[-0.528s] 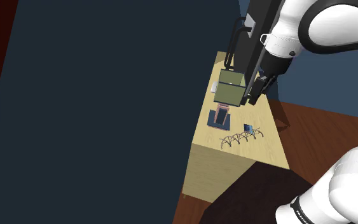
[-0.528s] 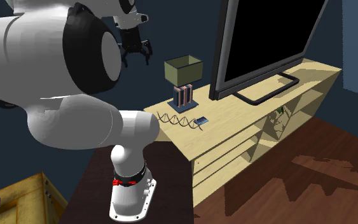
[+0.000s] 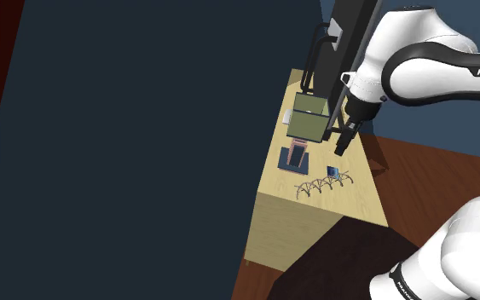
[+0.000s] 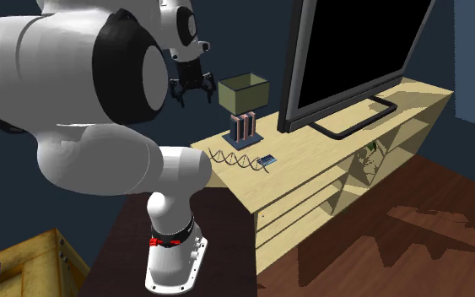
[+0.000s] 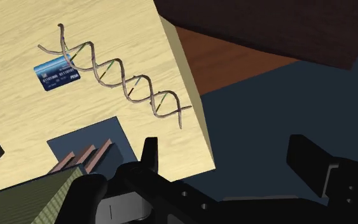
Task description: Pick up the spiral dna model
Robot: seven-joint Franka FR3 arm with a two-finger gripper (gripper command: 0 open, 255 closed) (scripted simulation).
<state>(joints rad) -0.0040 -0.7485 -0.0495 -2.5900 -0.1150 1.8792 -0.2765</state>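
Claw, shoulder view: the black claw (image 3: 342, 143) hangs in the air beside the olive box (image 3: 309, 119), above the pale cabinet top (image 3: 359, 196); I cannot tell the finger gap from this angle.
Model, shoulder view: the DNA model (image 3: 321, 183) lies flat near the cabinet's near end, below the claw in the picture and a little toward the shoulder view's left, just beside a small blue card (image 3: 332, 172).
Axis, shoulder view: its long axis runs roughly across the picture, left to right.
Claw, second exterior view: the claw (image 4: 190, 87) points down, level with the olive box and to its left, well clear of the surface.
Model, second exterior view: the DNA model (image 4: 235, 159) rests lower and to the right of the claw, slanting down toward the card.
Claw, wrist view: the claw (image 5: 227, 153) is spread wide with nothing between the fingers; one finger hangs over the cabinet edge, the other over the floor.
Model, wrist view: the DNA model (image 5: 117, 76) lies ahead of the fingers, off toward the finger over the tabletop, one end by the card and the other near the edge.
Coming move, judged: shift inward over the tabletop, descend, and turn the wrist so the fingers close across the slanted axis near its middle.
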